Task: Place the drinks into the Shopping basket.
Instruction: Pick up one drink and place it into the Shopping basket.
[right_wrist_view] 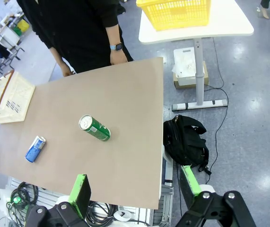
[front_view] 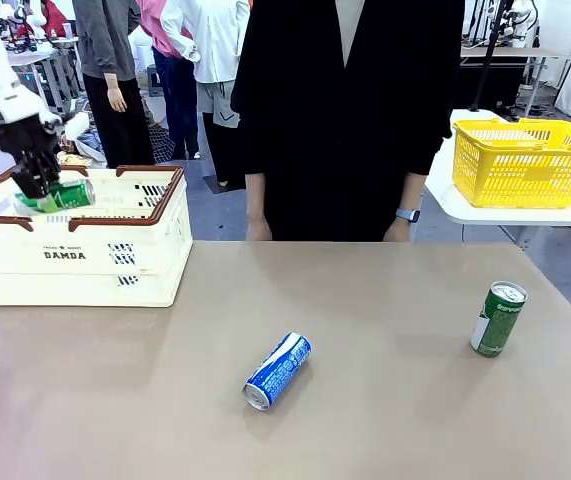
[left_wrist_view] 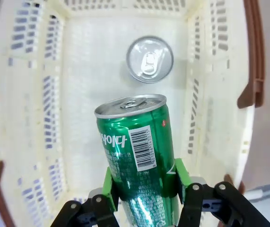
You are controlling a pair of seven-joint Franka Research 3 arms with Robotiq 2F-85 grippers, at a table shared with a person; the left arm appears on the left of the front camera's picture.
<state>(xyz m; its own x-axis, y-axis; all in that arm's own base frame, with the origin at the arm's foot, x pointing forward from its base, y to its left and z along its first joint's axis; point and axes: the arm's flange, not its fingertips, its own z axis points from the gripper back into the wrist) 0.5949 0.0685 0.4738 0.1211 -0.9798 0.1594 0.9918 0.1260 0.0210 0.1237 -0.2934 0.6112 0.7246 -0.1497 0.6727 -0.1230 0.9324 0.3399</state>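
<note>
Left gripper (left_wrist_view: 144, 183) over Shopping basket (front_view: 75, 270), jaws clamped on held can (left_wrist_view: 137, 151), green, tilted | standing can (left_wrist_view: 150, 59) on the basket floor just beyond | right gripper (right_wrist_view: 134, 179) jaws wide, empty, well above table (front_view: 385, 430) | blue-and-white can (front_view: 277, 371) lying mid-table; upright green can (front_view: 498, 319) at right | risk: released from this height, held can may strike and topple the standing can.

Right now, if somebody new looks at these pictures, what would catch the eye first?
The left tool grips a green can over the Shopping basket at the left of the table; another can already stands inside. On the table, a blue-and-white can lies on its side in the middle and a second green can stands near the right edge.
</note>
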